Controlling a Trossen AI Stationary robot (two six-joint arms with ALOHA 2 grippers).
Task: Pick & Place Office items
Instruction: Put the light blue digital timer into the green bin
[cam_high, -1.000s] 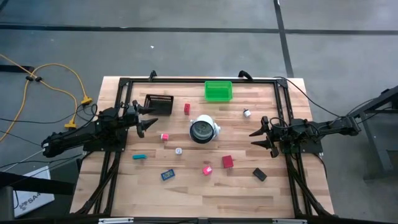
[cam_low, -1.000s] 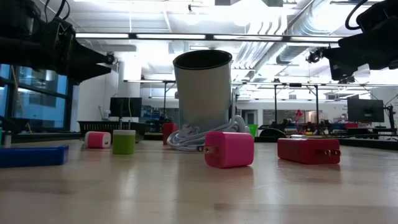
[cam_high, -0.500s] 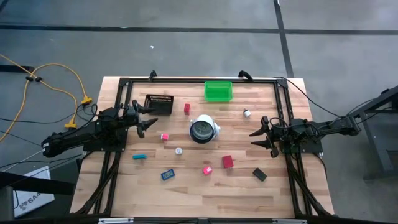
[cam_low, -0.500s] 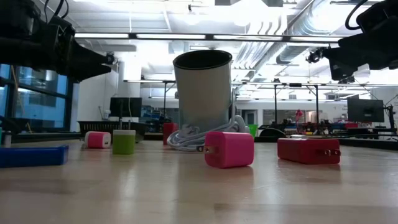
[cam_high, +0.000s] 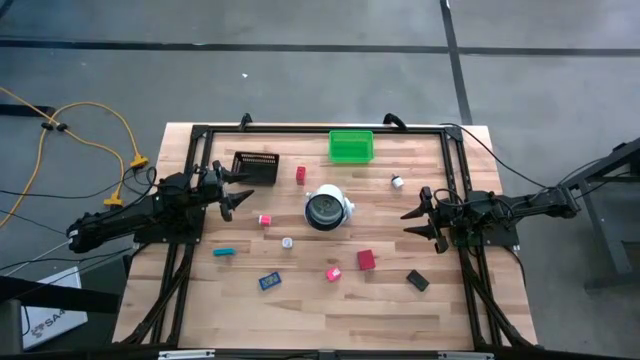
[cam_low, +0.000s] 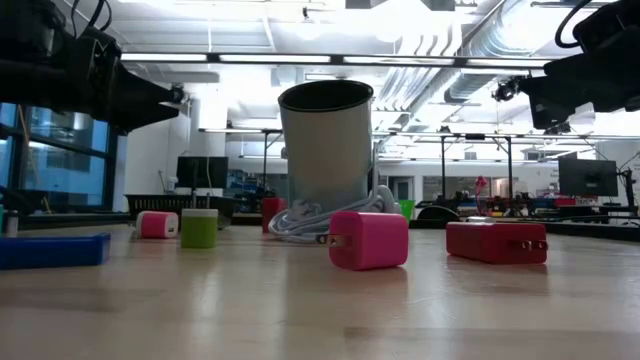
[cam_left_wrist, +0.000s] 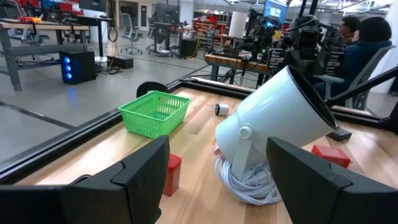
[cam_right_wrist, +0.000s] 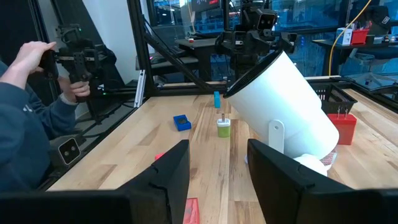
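Both grippers hover open above the table and hold nothing. My left gripper (cam_high: 237, 193) (cam_left_wrist: 217, 180) is at the table's left side, next to the black mesh tray, pointing right. My right gripper (cam_high: 407, 223) (cam_right_wrist: 217, 180) is at the right side, pointing left. The office items lie scattered between them: a red block (cam_high: 300, 175), a pink block (cam_high: 265, 220), a small green-and-white block (cam_high: 287, 242), a teal piece (cam_high: 224, 252), a blue piece (cam_high: 268, 282), a second pink block (cam_high: 332, 273) (cam_low: 368, 240), a second red block (cam_high: 366, 260) (cam_low: 495, 242), a black piece (cam_high: 417, 280) and a white round bit (cam_high: 397, 182).
A large white round object with a dark face (cam_high: 328, 208) (cam_left_wrist: 273, 124) lies tilted at the table's middle on a coiled white cord. The green bin (cam_high: 351, 146) and black mesh tray (cam_high: 256, 166) sit near the far edge. A person's hands (cam_right_wrist: 37, 62) show beyond the table.
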